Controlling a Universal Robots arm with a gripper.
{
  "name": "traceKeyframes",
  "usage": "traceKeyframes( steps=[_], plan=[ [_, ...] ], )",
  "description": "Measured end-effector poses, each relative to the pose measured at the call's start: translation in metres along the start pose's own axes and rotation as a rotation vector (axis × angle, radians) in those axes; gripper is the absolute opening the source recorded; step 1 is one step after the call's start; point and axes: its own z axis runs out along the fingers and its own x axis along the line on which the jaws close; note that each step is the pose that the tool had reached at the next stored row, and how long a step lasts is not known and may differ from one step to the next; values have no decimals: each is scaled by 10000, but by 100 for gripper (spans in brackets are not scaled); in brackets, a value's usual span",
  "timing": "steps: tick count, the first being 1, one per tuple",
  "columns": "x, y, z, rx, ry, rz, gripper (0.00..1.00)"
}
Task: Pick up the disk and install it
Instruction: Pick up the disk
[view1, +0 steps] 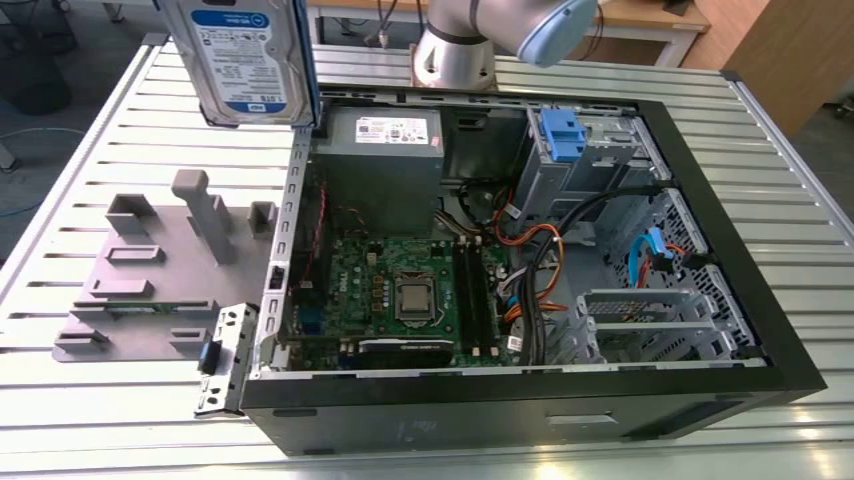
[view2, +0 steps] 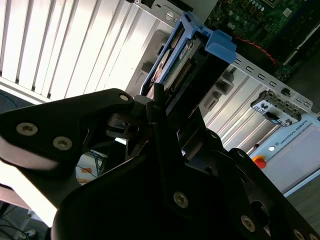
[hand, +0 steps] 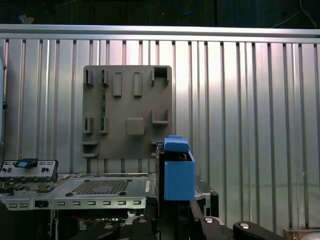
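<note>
Broadly, a slatted metal table (view1: 80, 440) spreads out far beneath the tool, and on it lies an open computer case (view1: 534, 410), its open side up, below the tool and toward the exterior view's right of it. The robot arm (view1: 461, 45) rises behind the case, well apart from the raised tool on that same side. A flat grey plate (view1: 147, 300) with moulded blocks and slots rests on the table outside the case wall, lower than the tool and on the side away from the case; the first wrist view shows it (hand: 127, 100) lying on the slats beyond the held part. Inside the case, a grey box with a white sticker (view1: 380, 170) sits in the corner nearest below the tool, and a green motherboard (view1: 400, 290) lies further from the tool than that box. The disk (view1: 247, 55) is in the tool's grip, held upright and lifted clear of the table, above the case's wall, its blue-and-white label facing the exterior camera. In the second wrist view the tool (view2: 161, 102) is pressed onto the disk (view2: 180, 60) with a black finger on either side of it, and the blue bracket runs out past the fingers; the first wrist view shows that bracket (hand: 178, 177) standing up from the tool. A blue plastic tab on a grey metal cage (view1: 561, 130) sits inside the case, well apart from the tool.
</note>
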Motion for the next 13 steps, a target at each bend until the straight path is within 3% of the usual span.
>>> traceKeyframes(
  steps=[13],
  plan=[
    [-3,-275,26,0,0,-1,35]
  ],
)
